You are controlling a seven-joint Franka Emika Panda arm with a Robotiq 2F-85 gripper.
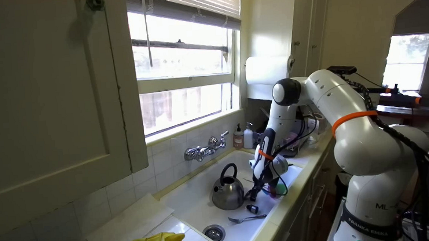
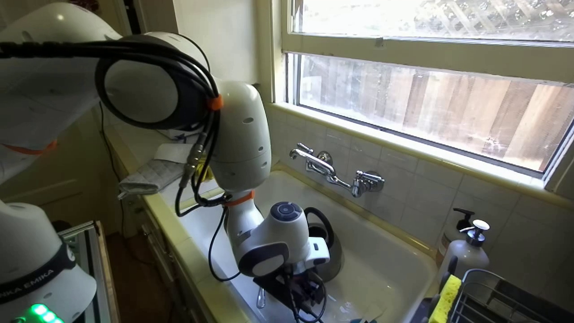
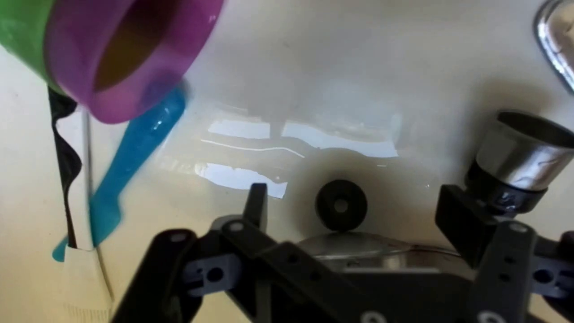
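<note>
- Hand state: the two fingers of the gripper stand spread apart, with a gap visible on each side of the black disc; nothing appears clamped.
- Governing relation: in the wrist view, the disc lies between the fingertips, slightly nearer the tip on the left. Its face is circular with a pale centre; no long axis is visible.
- Adjoining the disc: a shiny, curved metal piece meets its lower edge in that view. The gripper covers part of it; whether the two are joined cannot be determined.
- Beside the hand, in an exterior view: the kettle, rounded, brushed metal, black loop handle. Contact cannot be confirmed.
- At the fingertip on the right of the wrist view: a tilted, short hollow cylinder, metal above a black base.
- Ahead and left of the fingertips: a smooth purple cup overlapping a green cup; a blue utensil lies obliquely nearby.
- Below the hand: the glossy white sink.
</note>
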